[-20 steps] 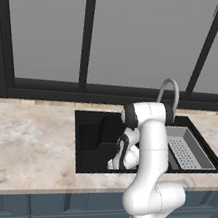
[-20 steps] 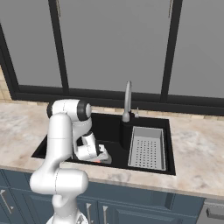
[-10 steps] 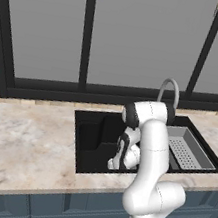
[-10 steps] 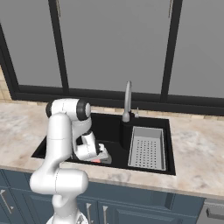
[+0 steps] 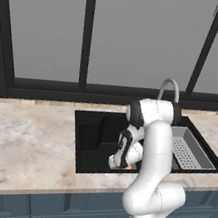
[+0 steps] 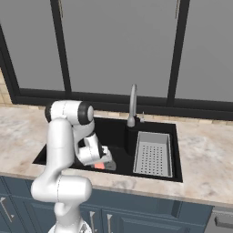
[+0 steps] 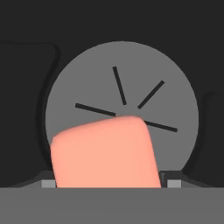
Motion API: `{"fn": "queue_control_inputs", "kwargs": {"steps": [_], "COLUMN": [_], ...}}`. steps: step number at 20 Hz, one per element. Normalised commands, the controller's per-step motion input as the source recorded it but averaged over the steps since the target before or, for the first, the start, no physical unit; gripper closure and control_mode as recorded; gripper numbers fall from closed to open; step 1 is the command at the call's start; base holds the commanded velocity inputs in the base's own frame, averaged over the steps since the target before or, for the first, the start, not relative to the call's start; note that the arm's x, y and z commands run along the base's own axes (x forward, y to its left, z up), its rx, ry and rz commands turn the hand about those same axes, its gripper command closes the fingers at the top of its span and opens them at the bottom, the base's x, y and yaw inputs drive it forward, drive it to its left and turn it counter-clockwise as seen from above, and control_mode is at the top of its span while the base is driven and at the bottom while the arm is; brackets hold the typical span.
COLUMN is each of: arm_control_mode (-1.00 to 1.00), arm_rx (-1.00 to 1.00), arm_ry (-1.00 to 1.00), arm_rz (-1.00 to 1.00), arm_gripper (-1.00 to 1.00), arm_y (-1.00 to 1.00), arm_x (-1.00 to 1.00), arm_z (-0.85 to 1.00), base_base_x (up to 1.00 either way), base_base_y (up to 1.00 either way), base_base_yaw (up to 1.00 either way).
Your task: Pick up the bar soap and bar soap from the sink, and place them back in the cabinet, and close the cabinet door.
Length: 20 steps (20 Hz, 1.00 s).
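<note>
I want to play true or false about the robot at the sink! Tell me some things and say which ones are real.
1. The gripper is down inside the black sink. True.
2. A salmon bar soap sits right at the gripper. True.
3. The bar soap lies on the marble counter. False: in the hand view it is over the round grey drain of the sink.
4. The grey draining tray is full of dishes. False: nothing lies in it.
5. A curved grey faucet stands behind the sink. True.
</note>
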Motion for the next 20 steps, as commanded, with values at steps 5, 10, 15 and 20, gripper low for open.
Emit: {"fn": "queue_control_inputs", "kwargs": {"steps": [5, 10, 15, 20], "arm_control_mode": [-1.00, -1.00, -1.00, -1.00], "arm_rx": [0.00, 0.00, 0.00, 0.00], "arm_ry": [0.00, 0.00, 0.00, 0.00], "arm_rz": [0.00, 0.00, 0.00, 0.00], "arm_gripper": [1.00, 1.00, 1.00, 1.00], "arm_y": [0.00, 0.00, 0.00, 0.00], "arm_x": [0.00, 0.00, 0.00, 0.00], "arm_z": [0.22, 0.24, 0.30, 0.32], "base_base_x": [0.00, 0.00, 0.00, 0.00], "base_base_y": [0.00, 0.00, 0.00, 0.00], "base_base_yaw": [0.00, 0.00, 0.00, 0.00]}}
